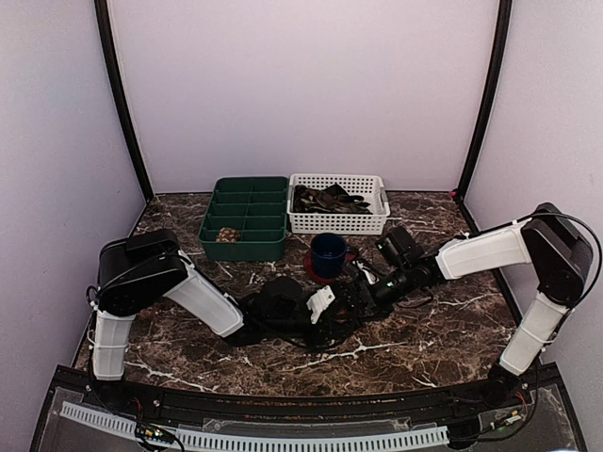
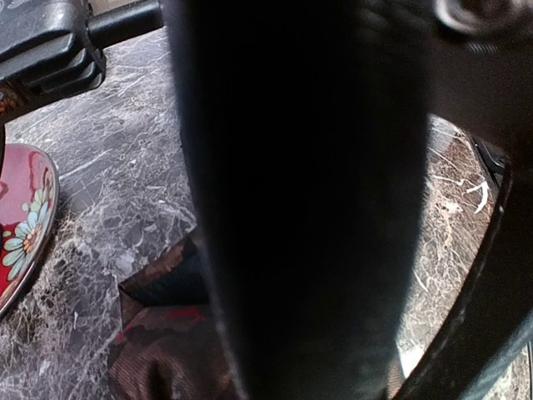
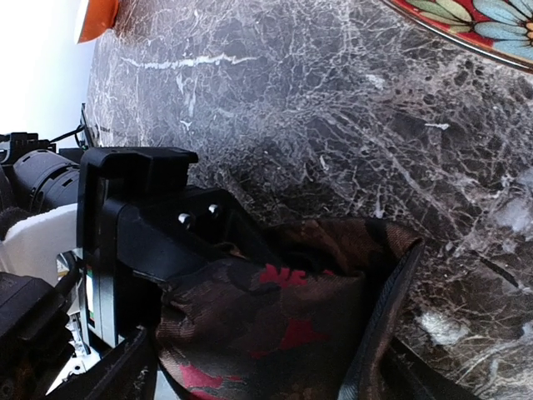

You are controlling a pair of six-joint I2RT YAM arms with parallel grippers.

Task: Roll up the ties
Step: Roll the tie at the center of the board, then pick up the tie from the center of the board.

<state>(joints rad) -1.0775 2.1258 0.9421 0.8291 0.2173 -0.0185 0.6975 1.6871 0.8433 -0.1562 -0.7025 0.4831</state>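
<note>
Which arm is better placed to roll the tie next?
Probably the left: the left gripper looks clamped on the tie, while the right gripper stands open by the cloth, gripping nothing.

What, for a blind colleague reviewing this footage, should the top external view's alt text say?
The robot's left gripper and right gripper nearly meet low over the middle of a dark marble table. Behind stand a green compartment tray holding one small brownish rolled tie, a white plastic basket of dark neckties, and a blue mug.
</note>
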